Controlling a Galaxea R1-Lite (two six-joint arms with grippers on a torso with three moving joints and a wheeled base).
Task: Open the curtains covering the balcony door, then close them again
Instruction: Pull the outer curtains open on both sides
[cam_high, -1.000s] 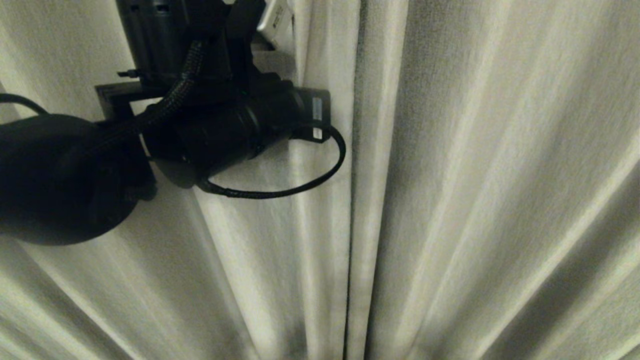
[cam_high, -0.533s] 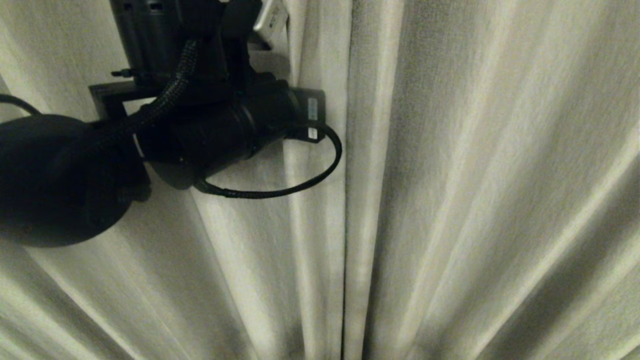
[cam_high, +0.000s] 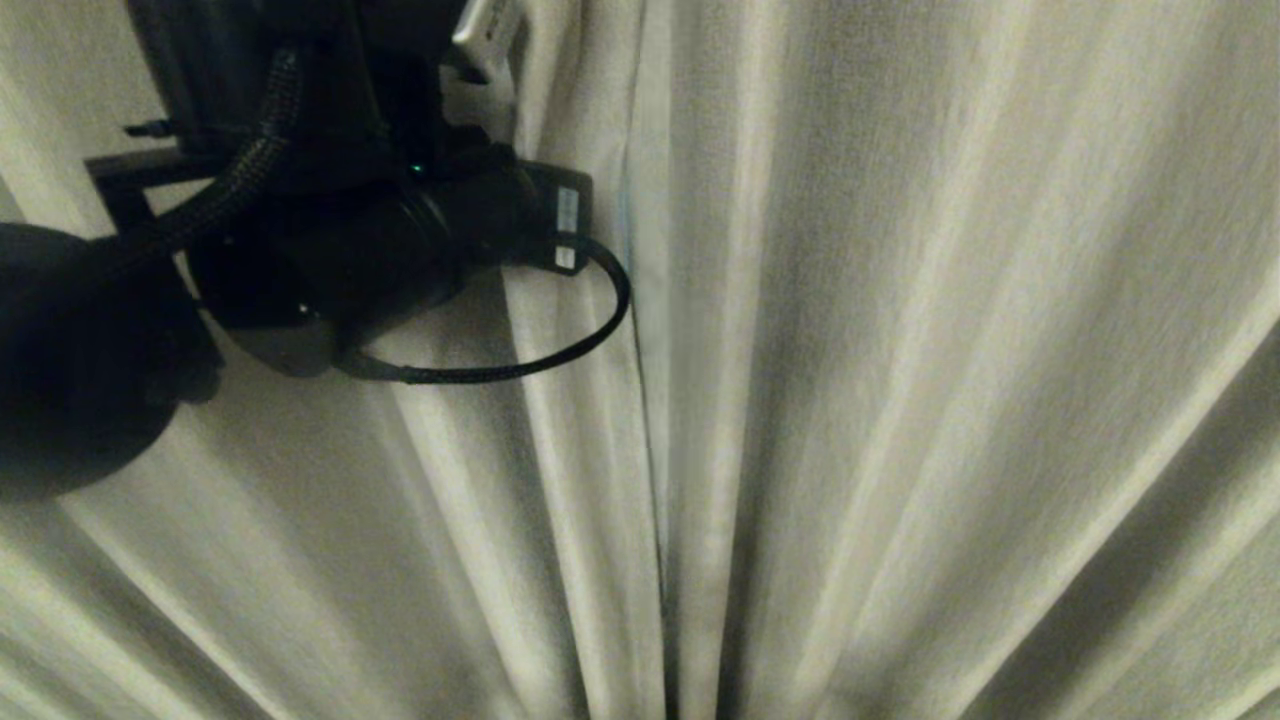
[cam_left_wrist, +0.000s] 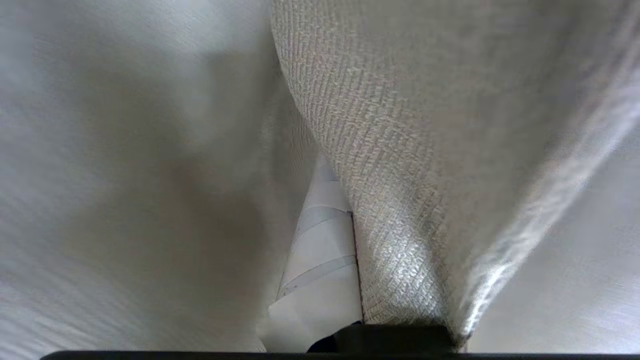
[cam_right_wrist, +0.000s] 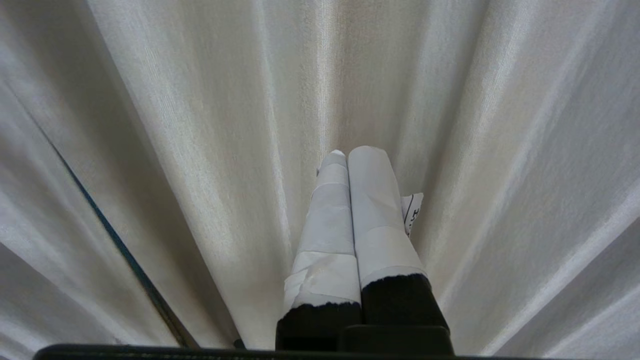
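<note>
Heavy cream-beige pleated curtains (cam_high: 900, 380) across the whole head view, folds fanning downward, the two panels meeting at a dark vertical seam a little left of centre. No balcony door to be seen anywhere; all three views filled by fabric.

Black left arm high on the left of the head view, wrist and a looped black cable (cam_high: 520, 365) pressed against the inner edge of the left panel. Left gripper (cam_left_wrist: 345, 250) clamped shut on that edge: in the left wrist view, one white-taped finger (cam_left_wrist: 320, 270) visible on one side, coarse woven cloth bunched over the place where the other finger would be, so a fold of curtain pinched between them.

Compared with a second ago: arm and wrist shifted leftward and upward in the head view, the gripped edge dragged along with it, the seam between the panels now bowed toward the left near the top and straighter below. No gap opened yet between the panels.

Right gripper (cam_right_wrist: 350, 200) in its own wrist view only, white-taped fingers pressed together and empty, pointing at the curtain folds with a thin dark line (cam_right_wrist: 115, 240) running through the cloth beside it.
</note>
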